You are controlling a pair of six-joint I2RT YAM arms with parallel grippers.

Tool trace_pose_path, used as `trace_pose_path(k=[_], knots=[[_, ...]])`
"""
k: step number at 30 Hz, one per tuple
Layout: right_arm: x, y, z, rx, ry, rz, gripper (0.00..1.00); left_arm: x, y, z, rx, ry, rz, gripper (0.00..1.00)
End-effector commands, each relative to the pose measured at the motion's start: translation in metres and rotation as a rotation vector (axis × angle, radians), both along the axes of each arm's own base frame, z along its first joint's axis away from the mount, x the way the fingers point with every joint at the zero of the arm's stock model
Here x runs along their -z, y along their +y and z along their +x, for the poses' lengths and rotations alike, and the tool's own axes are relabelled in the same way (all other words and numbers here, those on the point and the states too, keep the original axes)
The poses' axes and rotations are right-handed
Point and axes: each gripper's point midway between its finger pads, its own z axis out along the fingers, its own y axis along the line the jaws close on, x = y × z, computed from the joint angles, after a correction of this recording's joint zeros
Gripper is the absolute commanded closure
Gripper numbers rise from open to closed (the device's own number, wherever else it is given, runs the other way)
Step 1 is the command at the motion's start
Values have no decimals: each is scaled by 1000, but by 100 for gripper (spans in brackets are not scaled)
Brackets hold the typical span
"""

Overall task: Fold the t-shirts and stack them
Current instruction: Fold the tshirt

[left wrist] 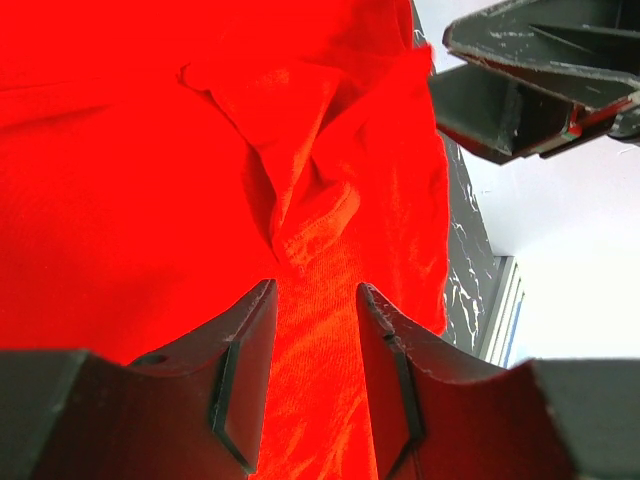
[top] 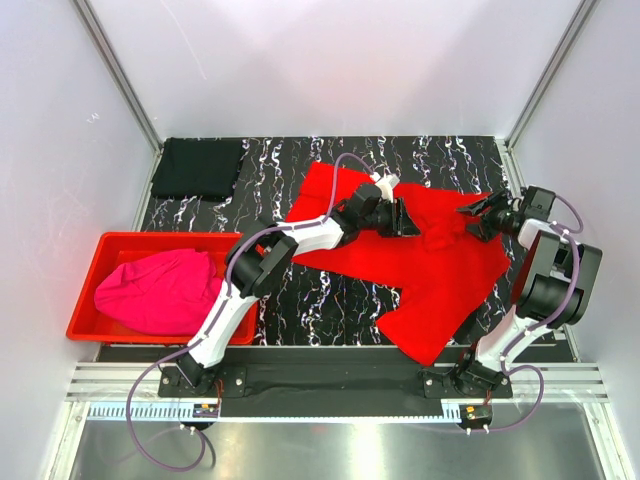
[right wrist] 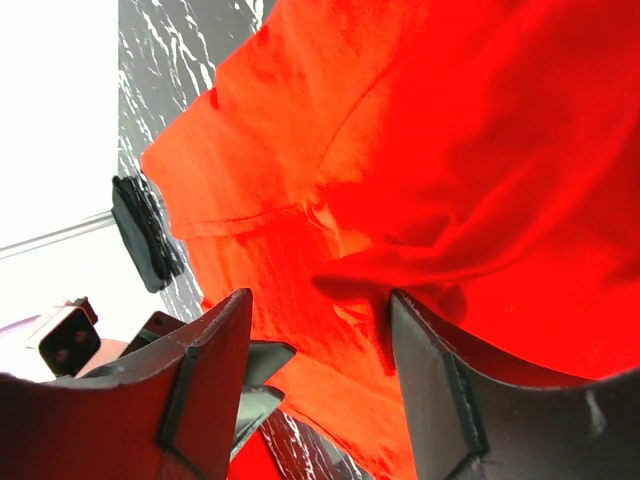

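Red cloth first: one red t-shirt [top: 430,270] sprawls across the table [top: 290,300]. One black t-shirt [top: 200,167] lies folded far-left, and one magenta t-shirt [top: 160,290] fills the bin [top: 120,240]. Over the red one, the left gripper [top: 403,218] is narrowly parted and the right gripper [top: 480,214] gapes wide.

A lab booth: white panels [top: 330,60], aluminium frame [top: 118,75].

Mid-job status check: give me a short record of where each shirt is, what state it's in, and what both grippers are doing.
red t-shirt: unfolded on the table, centre to right, rumpled in the middle
black t-shirt: folded, far left corner
magenta t-shirt: bunched up in the red bin
left gripper: open, over the red t-shirt's rumpled middle
right gripper: open, at the red t-shirt's right side
stack: not yet started
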Motion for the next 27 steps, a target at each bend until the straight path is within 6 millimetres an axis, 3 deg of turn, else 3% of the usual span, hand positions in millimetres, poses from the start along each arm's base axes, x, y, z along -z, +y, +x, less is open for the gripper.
trace_pose_path(k=[1, 7, 13, 22, 27], knots=[[-7, -1, 8, -3, -39, 16, 37, -36, -5, 6, 22, -69, -57, 58], [-4, 0, 1, -27, -52, -22, 41, -40, -6, 6, 25, -71, -65, 58], [5, 1, -4, -43, -34, -35, 58, -37, -5, 6, 24, -68, -55, 58], [4, 3, -16, -54, -20, -66, 60, -40, -5, 4, 28, -67, -62, 58], [5, 2, -22, -48, 13, -75, 83, -39, -5, 3, 30, -61, -61, 58]])
